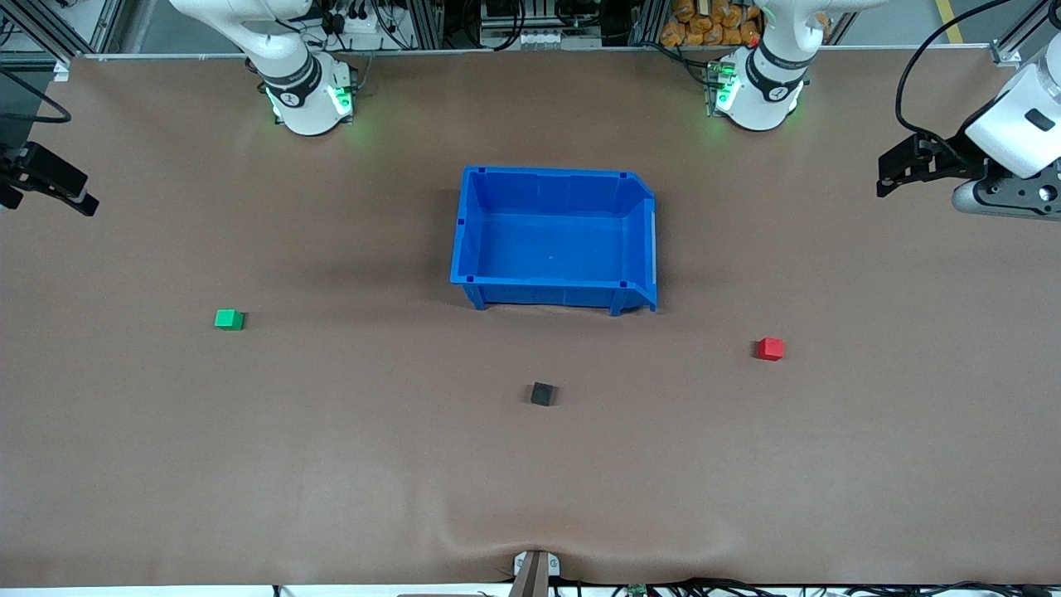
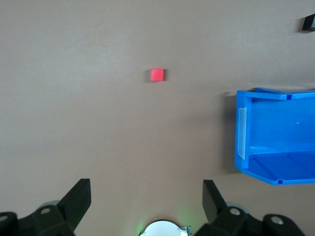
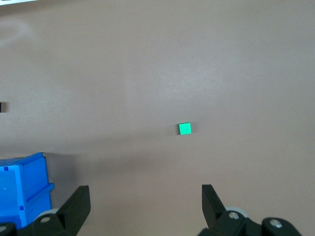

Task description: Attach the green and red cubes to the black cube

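The green cube lies on the brown table toward the right arm's end. The red cube lies toward the left arm's end. The black cube lies between them, nearer the front camera than the blue bin. My left gripper is open and empty, up over the table's left-arm end; its wrist view shows the gripper, the red cube and the black cube. My right gripper is open and empty over the right-arm end; its wrist view shows the gripper and the green cube.
A big empty blue bin stands mid-table, farther from the front camera than the black cube. It also shows in the left wrist view and the right wrist view. The two arm bases stand along the table's edge farthest from the front camera.
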You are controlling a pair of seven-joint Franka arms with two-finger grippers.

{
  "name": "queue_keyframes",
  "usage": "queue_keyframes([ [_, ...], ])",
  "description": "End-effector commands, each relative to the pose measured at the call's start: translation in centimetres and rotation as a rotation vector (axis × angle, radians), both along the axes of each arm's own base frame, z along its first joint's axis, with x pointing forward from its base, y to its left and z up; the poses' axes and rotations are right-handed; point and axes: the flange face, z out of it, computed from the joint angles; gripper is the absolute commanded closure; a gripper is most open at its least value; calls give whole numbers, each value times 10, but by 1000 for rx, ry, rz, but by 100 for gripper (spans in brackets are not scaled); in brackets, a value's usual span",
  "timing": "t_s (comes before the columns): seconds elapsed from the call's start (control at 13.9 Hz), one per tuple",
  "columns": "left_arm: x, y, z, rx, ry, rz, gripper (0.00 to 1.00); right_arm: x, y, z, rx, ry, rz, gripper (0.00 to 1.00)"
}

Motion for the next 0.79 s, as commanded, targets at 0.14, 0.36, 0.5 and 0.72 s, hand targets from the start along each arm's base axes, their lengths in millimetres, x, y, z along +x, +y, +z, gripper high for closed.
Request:
queue_keyframes([
  [0.14, 0, 3, 2, 11, -7, -7, 0, -11, 0, 3, 10, -2, 8, 0],
  [0.36, 20, -2, -34, 13, 58, -11, 0, -8, 0, 10, 9, -21, 4, 0],
  [0.5, 34, -8, -66, 22, 112, -16, 0, -5, 0, 9, 5, -20, 0, 0],
  [0.72, 55, -8, -116, 17, 185, -11, 0, 3, -11, -5, 8, 4, -15, 0],
])
